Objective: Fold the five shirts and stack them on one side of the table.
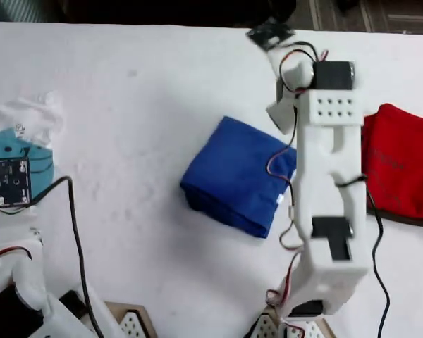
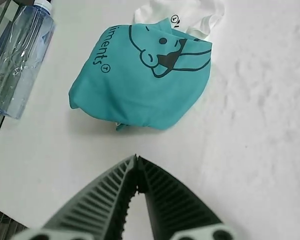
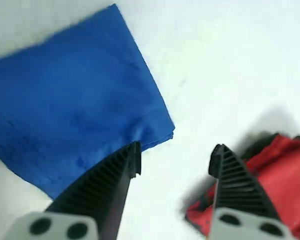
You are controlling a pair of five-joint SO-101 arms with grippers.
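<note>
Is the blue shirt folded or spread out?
Folded: the blue shirt lies as a compact, thick rectangle with straight edges.

teal shirt (image 2: 140, 85), 9 o'clock on table (image 1: 127, 105): dark lettering w/ small circled mark beside a cartoon face, word cut off at fold. bottle (image 2: 20, 60) label: print too tiny to read. red shirt (image 1: 402, 165), 3 o'clock: faint print, unreadable.

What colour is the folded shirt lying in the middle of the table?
The shirt is plain blue; best in the high view.
</note>
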